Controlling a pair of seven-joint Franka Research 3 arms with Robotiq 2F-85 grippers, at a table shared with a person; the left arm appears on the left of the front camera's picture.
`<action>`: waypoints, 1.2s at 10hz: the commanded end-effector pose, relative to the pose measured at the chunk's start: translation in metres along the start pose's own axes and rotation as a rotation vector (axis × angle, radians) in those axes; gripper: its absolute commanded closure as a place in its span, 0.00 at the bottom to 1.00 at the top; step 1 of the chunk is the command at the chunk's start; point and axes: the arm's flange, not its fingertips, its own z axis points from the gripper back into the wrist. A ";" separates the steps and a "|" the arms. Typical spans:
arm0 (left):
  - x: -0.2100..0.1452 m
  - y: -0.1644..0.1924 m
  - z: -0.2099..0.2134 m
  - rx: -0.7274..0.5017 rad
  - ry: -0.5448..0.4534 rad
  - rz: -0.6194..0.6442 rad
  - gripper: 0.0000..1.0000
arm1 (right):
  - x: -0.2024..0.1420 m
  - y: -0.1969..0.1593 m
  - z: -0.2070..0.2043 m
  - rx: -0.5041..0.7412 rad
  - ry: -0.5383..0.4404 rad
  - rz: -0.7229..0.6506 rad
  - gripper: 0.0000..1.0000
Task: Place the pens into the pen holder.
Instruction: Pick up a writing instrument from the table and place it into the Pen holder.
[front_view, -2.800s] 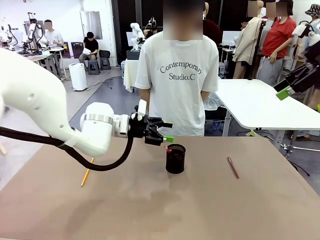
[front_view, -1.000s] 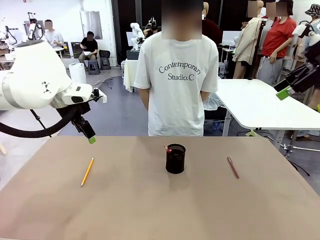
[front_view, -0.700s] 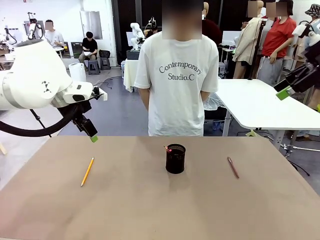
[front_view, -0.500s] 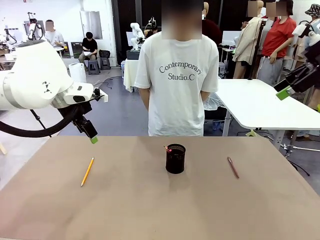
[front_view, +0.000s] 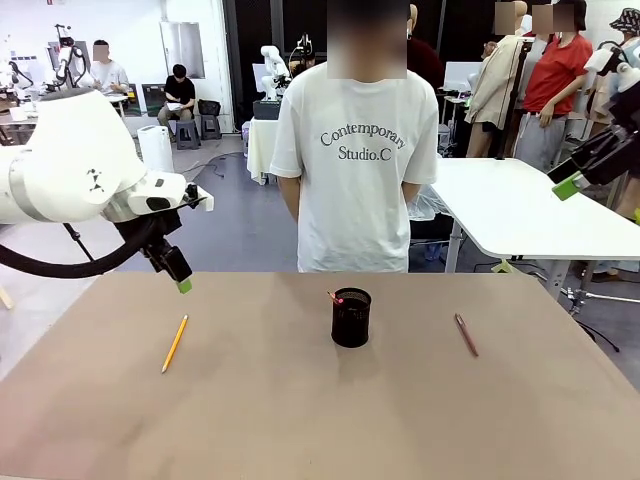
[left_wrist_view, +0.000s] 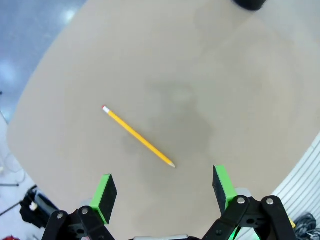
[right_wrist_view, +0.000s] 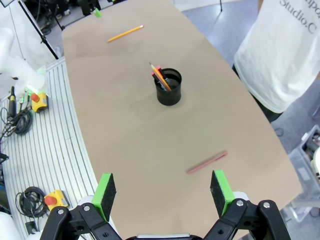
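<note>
While the yellow pencil is lying flat and thin on the bare table, nearest our side at the left, we are judging that a pinch coming down slightly off its line could be rolling it away, or scraping the wood instead of catching it. A little farther in, at the middle, the pen holder is standing upright with the black pen leaning inside, its pink tip showing above the rim. Looking small and light, the holder could be tipping over if a pencil is pushed against its rim at an angle. The maroon pen is lying well to its right, apart from everything. Beyond the pencil, we are holding the left gripper in the air, jaws spread wide, gripping and touching nothing. Farther off at the right, the right gripper is hanging high, likewise spread and empty.
</note>
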 end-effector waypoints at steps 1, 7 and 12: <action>-0.001 0.019 -0.019 0.092 0.060 0.118 0.00 | 0.002 0.001 0.002 0.001 -0.001 0.004 0.00; -0.021 0.055 -0.076 0.117 0.153 0.331 0.00 | 0.002 0.001 0.002 0.001 -0.001 0.004 0.00; -0.024 0.075 -0.109 0.167 0.159 0.466 0.00 | 0.002 0.001 0.002 0.001 -0.001 0.004 0.00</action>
